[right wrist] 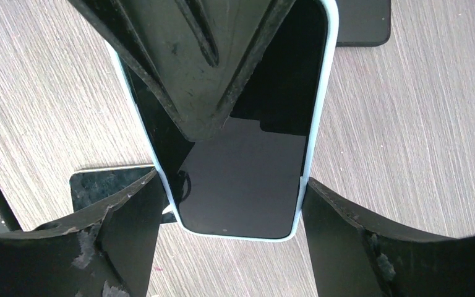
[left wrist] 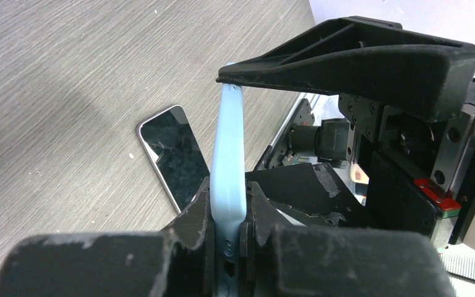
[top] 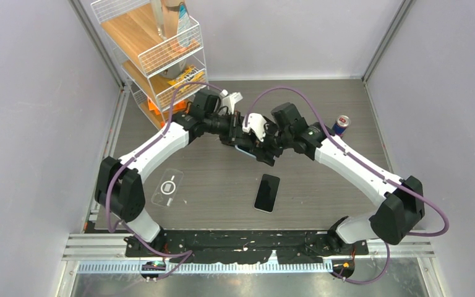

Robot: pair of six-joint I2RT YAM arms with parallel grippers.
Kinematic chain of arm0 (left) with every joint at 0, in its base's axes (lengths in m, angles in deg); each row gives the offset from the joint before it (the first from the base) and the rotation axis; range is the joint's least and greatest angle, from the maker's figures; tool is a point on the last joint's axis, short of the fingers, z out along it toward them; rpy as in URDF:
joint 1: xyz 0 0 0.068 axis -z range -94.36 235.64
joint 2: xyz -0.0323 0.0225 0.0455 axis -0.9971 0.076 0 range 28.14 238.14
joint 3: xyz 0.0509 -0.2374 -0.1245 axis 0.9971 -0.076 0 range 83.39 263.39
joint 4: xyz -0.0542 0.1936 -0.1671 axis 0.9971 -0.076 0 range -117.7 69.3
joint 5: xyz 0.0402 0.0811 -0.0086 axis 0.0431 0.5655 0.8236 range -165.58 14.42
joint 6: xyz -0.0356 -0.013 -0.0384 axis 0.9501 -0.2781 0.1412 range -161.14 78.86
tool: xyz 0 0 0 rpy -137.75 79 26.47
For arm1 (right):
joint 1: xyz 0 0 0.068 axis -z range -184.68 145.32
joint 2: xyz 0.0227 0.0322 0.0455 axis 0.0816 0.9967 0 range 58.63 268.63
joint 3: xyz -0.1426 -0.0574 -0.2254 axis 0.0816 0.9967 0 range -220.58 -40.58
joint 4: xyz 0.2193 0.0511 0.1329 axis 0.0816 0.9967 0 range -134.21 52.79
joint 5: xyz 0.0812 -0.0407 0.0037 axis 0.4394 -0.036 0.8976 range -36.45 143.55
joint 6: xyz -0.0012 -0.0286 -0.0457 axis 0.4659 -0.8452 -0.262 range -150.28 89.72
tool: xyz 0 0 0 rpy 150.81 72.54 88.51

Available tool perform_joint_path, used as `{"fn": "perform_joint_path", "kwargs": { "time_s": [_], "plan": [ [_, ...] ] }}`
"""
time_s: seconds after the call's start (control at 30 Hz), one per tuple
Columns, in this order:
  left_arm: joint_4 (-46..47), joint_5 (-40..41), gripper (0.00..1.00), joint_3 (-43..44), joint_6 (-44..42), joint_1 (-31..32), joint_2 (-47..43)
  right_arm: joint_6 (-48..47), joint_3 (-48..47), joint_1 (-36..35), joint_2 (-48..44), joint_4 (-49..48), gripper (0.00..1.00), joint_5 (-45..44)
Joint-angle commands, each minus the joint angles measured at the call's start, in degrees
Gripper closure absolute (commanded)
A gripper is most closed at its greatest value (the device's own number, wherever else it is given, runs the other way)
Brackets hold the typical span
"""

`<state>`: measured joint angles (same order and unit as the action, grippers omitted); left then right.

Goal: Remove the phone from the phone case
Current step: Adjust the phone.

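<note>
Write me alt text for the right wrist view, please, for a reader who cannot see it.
The right gripper grips a light blue phone case, dark screen facing the camera, by its long edges above a grey table. The left gripper clamps it from the top of the frame, and another dark phone lies on the table beneath.

Clamped the pale blue phone case (left wrist: 229, 154) between the black fingers of the left gripper (left wrist: 227, 232), pressing on both faces near its lower end. Carried it edge-on, rising up the middle of the view. Touched its upper end with the tip of a black wedge-shaped finger (left wrist: 346, 65) of the right gripper (left wrist: 247, 130). Showed the phone (left wrist: 167, 151) lying flat on the grey wood-grain table (left wrist: 68, 93), dark screen up, left of the case and outside it.
</note>
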<state>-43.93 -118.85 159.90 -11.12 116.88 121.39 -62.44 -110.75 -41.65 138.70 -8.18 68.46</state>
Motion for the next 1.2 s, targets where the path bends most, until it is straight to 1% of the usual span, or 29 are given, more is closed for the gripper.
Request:
{"fn": "perform_joint_path", "kwargs": {
  "time_s": [0.0,0.03,0.07,0.1,0.13,0.17,0.2,0.23,0.27,0.3,0.33,0.4,0.47,0.6,0.8,1.03,1.17],
  "plan": [
    [2.74,-3.4,1.0,0.76,-3.73,0.48,-1.33,2.98,-1.78,-0.64,-5.19,-5.69,0.78,1.88],
    [3.23,-4.08,1.0,0.55,-3.82,0.44,-1.58,3.2,-1.66,-0.68,-5.5,-5.66,0.71,1.94],
    [3.49,-4.19,1.0,0.27,-4.33,0.47,-2.12,3.54,-1.36,-0.72,-6.08,-5.54,0.58,1.95],
    [3.53,-4.01,1.0,-0.01,-5.07,0.44,-2.64,3.66,-1.32,-0.73,-6.38,-5.41,0.49,1.96],
    [3.53,-3.82,1.0,-0.27,-5.93,0.3,-3.27,3.85,-1.27,-0.73,-7.05,-4.97,0.36,1.91],
    [3.58,-3.97,1.0,-0.59,-6.78,0.12,-3.78,3.93,-1.32,-0.73,-7.35,-4.55,0.31,1.81],
    [3.55,-4.18,1.0,-0.95,-7.58,-0.09,-4.55,4.03,-1.42,-0.69,-8.08,-3.79,0.23,1.75],
    [3.8,-4.63,1.0,-1.23,-8.3,-0.36,-5.25,4.25,-1.49,-0.67,-8.48,-3.43,0.19,1.71],
    [3.99,-5.29,1.0,-1.58,-9.02,-0.74,-5.99,4.45,-1.53,-0.67,-9.31,-2.81,0.12,1.7],
    [4.18,-5.63,1.0,-1.86,-9.93,-1.13,-7.11,4.82,-1.54,-0.66,-9.8,-2.59,0.09,1.74],
    [4.2,-5.92,1.0,-2.27,-10.69,-1.55,-8.09,5.05,-1.65,-0.65,-10.8,-2.25,0.04,1.8],
    [4.6,-6.59,1.0,-3.29,-12.69,-2.57,-10.11,5.5,-2.0,-0.65,-12.27,-1.8,0.01,2.83],
    [4.79,-7.37,1.0,-4.48,-14.32,-3.64,-12.22,5.51,-2.86,-0.65,-13.52,-1.04,0.04,4.21],
    [4.98,-11.44,1.0,-6.99,-19.31,-5.59,-16.52,4.42,-5.62,-0.45,-14.46,1.58,0.05,7.84],
    [0.49,-14.29,1.0,-10.03,-29.1,-6.08,-24.34,2.12,-9.54,0.14,-14.29,6.04,0.05,15.85],
    [-5.37,-14.01,1.0,-9.85,-33.3,-6.02,-30.21,0.67,-13.05,0.14,-12.49,9.92,0.01,21.86],
    [-5.54,-14.96,0.95,-10.68,-34.33,-6.02,-33.31,-0.32,-13.83,0.14,-11.01,11.67,0.0,26.52]
  ]
}}
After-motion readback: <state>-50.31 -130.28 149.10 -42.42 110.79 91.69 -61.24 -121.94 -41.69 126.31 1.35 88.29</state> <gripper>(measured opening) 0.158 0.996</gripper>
